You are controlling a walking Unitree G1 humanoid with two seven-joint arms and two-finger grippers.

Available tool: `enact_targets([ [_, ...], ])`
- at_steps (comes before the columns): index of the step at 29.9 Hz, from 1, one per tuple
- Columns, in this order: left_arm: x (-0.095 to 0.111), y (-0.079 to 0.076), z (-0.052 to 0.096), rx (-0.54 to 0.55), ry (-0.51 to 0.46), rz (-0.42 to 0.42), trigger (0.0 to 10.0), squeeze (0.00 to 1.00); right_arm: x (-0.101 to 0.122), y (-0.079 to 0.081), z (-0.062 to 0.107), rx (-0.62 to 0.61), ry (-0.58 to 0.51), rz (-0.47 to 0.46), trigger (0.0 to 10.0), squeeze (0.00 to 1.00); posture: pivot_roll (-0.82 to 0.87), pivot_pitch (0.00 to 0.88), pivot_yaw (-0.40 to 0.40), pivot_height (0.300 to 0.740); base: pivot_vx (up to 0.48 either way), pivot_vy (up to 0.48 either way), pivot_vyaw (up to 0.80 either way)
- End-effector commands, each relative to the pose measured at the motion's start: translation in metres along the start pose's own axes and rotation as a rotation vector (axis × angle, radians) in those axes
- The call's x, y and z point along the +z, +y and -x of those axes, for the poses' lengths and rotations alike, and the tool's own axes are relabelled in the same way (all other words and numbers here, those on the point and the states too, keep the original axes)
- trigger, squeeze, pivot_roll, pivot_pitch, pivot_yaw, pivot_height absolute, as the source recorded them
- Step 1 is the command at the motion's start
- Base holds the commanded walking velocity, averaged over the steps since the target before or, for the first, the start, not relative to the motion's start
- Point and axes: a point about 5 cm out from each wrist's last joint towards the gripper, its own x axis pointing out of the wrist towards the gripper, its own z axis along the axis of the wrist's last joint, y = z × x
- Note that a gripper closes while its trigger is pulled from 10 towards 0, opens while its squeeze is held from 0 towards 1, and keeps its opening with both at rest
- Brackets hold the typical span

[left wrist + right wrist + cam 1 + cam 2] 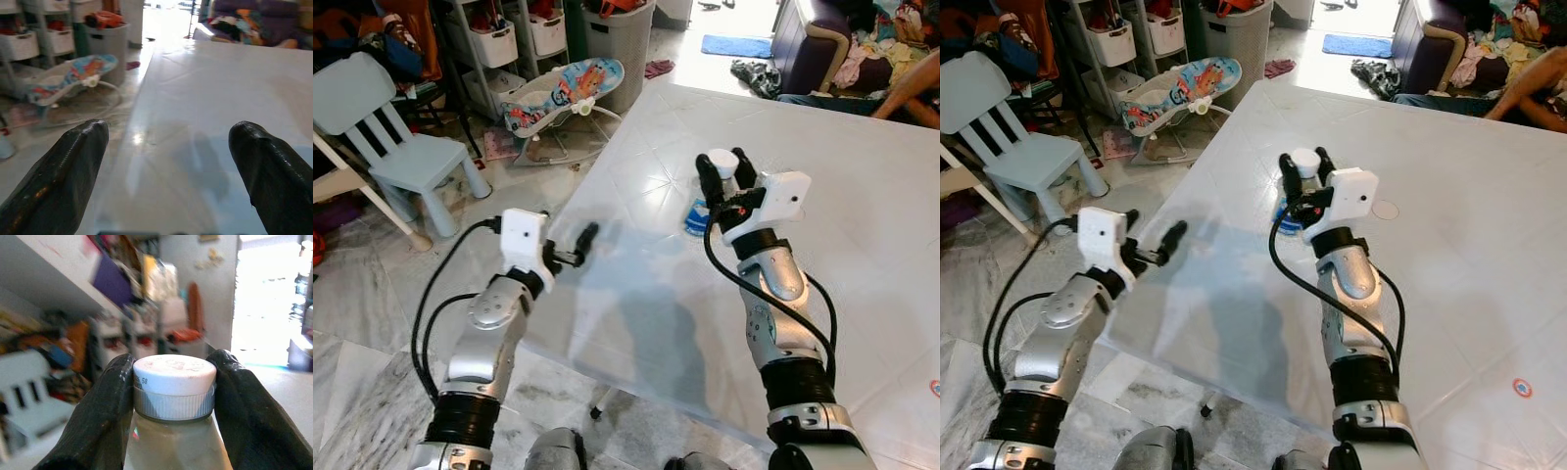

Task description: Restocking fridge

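Note:
A bottle (696, 217) with a white screw cap (174, 377), pale contents and a blue label stands tilted over the white table (636, 323). My right gripper (723, 163) is shut on its cap, one black finger (105, 411) on each side. The bottle's lower end is close to the tabletop; I cannot tell whether it touches. My left gripper (1154, 223) is open with nothing between its fingers (63, 181), and it hovers at the table's near left edge, pointing across the table.
Left of the table stand a pale blue child's chair (401, 147), a baby bouncer (563, 93), a grey bin (622, 39) and shelves with white baskets. A person's arm (911, 93) rests at the far right corner. A small round sticker (1522, 388) lies on the table.

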Motion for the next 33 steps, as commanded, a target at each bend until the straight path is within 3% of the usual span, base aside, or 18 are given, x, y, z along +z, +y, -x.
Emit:
enact_targets([
  [1, 0.0, 0.002, 0.0, 0.016, 0.003, -0.011, 10.0, 0.0, 0.007, 0.003, -0.002, 0.0, -0.021, 0.025, 10.0, 0.0, 0.02, 0.0, 0.011, 0.74, 0.0, 0.0, 0.0],
  [11, 0.001, -0.003, 0.0, 0.013, -0.006, -0.005, 10.0, 0.0, 0.003, -0.003, 0.006, -0.068, -0.011, 0.037, 10.0, 0.0, 0.02, 0.0, 0.008, 0.74, 0.0, 0.0, 0.0],
  [17, 0.001, -0.003, 0.0, 0.015, -0.012, -0.001, 10.0, 0.0, 0.015, 0.002, 0.009, -0.032, -0.092, 0.076, 10.0, 0.0, 0.02, 0.0, 0.007, 0.74, 0.0, 0.0, 0.0],
  [33, 0.002, -0.004, -0.001, 0.013, -0.025, -0.001, 10.0, 0.0, 0.009, 0.013, 0.022, 0.011, -0.07, 0.052, 10.0, 0.0, 0.02, 0.0, 0.003, 0.74, 0.0, 0.0, 0.0],
])
